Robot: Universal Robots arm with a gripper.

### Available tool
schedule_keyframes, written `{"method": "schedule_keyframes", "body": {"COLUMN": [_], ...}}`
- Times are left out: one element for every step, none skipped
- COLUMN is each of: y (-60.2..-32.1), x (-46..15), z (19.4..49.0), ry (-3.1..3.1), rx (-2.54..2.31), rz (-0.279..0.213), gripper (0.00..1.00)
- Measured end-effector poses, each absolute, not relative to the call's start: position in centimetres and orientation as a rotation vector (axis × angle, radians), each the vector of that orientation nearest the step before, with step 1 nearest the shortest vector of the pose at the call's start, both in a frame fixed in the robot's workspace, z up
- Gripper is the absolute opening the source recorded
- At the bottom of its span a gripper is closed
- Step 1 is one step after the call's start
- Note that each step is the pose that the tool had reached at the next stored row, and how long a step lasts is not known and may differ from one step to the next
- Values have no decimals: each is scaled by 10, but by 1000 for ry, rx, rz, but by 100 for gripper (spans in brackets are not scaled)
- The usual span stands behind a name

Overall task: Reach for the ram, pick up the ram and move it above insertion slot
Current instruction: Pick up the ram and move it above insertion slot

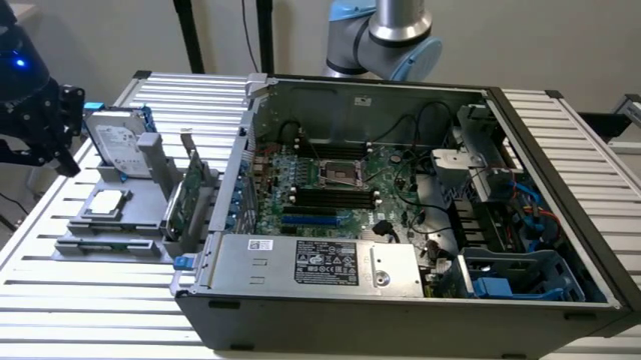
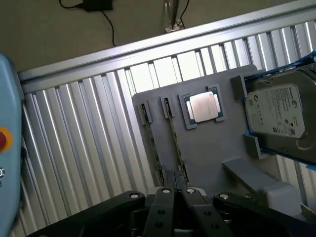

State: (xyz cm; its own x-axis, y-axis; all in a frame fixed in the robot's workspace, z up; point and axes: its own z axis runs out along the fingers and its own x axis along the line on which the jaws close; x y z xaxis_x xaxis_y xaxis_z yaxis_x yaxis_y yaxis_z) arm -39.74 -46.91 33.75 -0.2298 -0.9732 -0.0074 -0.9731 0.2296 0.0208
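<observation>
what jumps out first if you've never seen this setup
An open computer case takes the exterior view's middle, green motherboard exposed. On that view's left, a grey holder carries a hard drive and a processor chip. In the wrist view the shut gripper hangs over the holder, close to a thin ram stick standing on edge.

An open computer case (image 1: 401, 319) sits on the slatted bench (image 1: 90, 307). Beside it, a grey holder (image 2: 207, 148) carries a hard drive (image 2: 276, 111) and a processor chip (image 2: 203, 107).
</observation>
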Motion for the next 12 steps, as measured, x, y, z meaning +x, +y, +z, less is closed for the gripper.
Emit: {"method": "schedule_keyframes", "body": {"y": [-469,-469,-469,-469,-469,-469,-469,-469,-469,-469,-469,-469], "x": [-397,-397,-397,-397,-397,-397,-397,-397,-397,-397,-397,-397], "z": [337,337,336,336,336,335,335,335,334,334,334,333], "ry": [-2441,-2424,-2407,-2390,-2372,-2355,-2337,-2319,-2300,-2281,-2262,-2243], "rx": [1968,1991,2013,2036,2059,2081,2103,2125,2147,2168,2189,2210], "rz": [-31,-29,-27,-25,-23,-21,-19,-17,-15,-14,-13,-12], "gripper": [11,11,11,11,11,11,11,11,11,11,11,11]}}
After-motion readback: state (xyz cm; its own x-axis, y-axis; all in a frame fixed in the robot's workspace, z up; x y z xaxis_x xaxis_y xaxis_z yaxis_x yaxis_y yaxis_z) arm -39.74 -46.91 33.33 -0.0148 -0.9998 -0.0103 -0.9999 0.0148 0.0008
